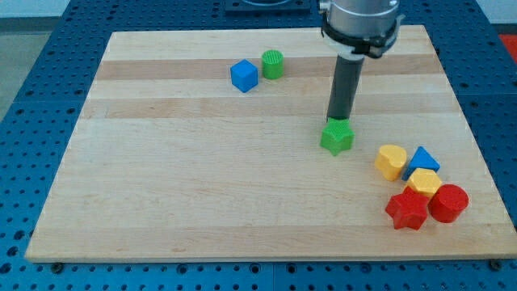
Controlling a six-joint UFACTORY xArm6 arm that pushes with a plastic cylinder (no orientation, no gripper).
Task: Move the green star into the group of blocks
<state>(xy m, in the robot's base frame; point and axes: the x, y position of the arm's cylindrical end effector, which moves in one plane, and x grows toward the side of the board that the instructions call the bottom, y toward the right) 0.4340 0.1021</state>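
The green star (337, 137) lies right of the board's middle. My tip (338, 119) sits at the star's top edge, touching or nearly touching it. The group lies at the view's lower right: a yellow heart (391, 162), a blue triangle (422, 159), a yellow hexagon (423, 183), a red star (406, 211) and a red cylinder (448, 203). The green star is apart from the group, up and to the left of the yellow heart.
A blue cube (244, 76) and a green cylinder (273, 64) stand together near the view's top centre. The wooden board (161, 178) rests on a blue perforated table. The arm's body hangs over the board's top edge.
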